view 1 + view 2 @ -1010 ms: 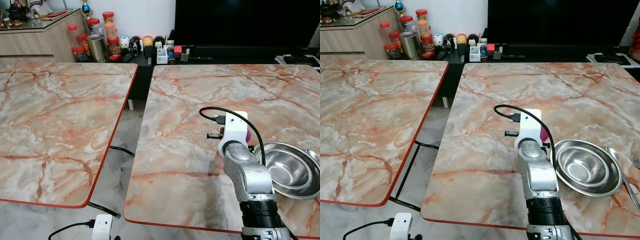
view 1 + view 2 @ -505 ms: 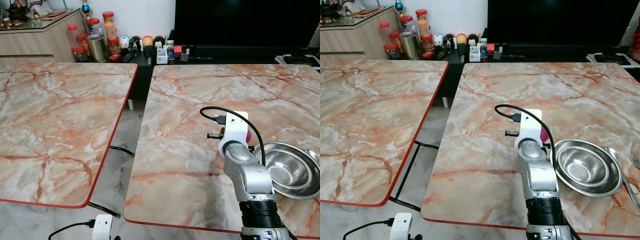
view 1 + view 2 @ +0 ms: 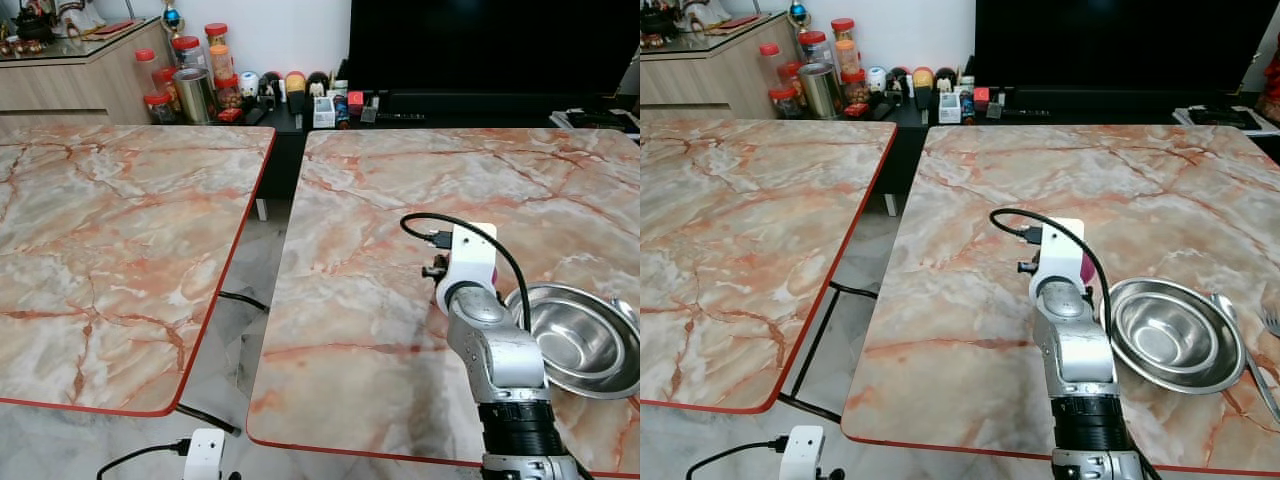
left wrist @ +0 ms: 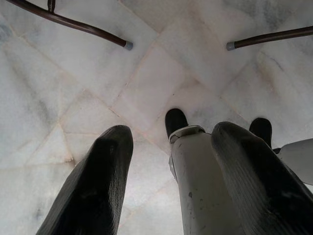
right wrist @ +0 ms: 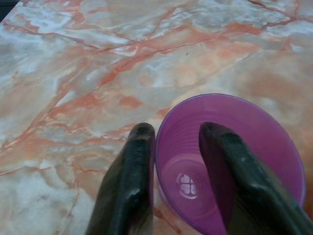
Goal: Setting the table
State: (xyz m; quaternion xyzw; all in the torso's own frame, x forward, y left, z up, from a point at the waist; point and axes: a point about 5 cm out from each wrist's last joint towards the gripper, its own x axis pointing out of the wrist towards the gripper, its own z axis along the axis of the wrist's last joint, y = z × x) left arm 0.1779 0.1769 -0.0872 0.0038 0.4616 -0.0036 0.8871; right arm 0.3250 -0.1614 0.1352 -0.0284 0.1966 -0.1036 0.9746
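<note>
Bowl [image 3: 1168, 335] beside cup [image 5: 230, 161].

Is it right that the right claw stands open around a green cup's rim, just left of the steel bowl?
Not quite: the cup is purple, not green, as the right wrist view shows. The right claw does stand open around its rim, one finger inside and one outside, just left of the bowl.
</note>
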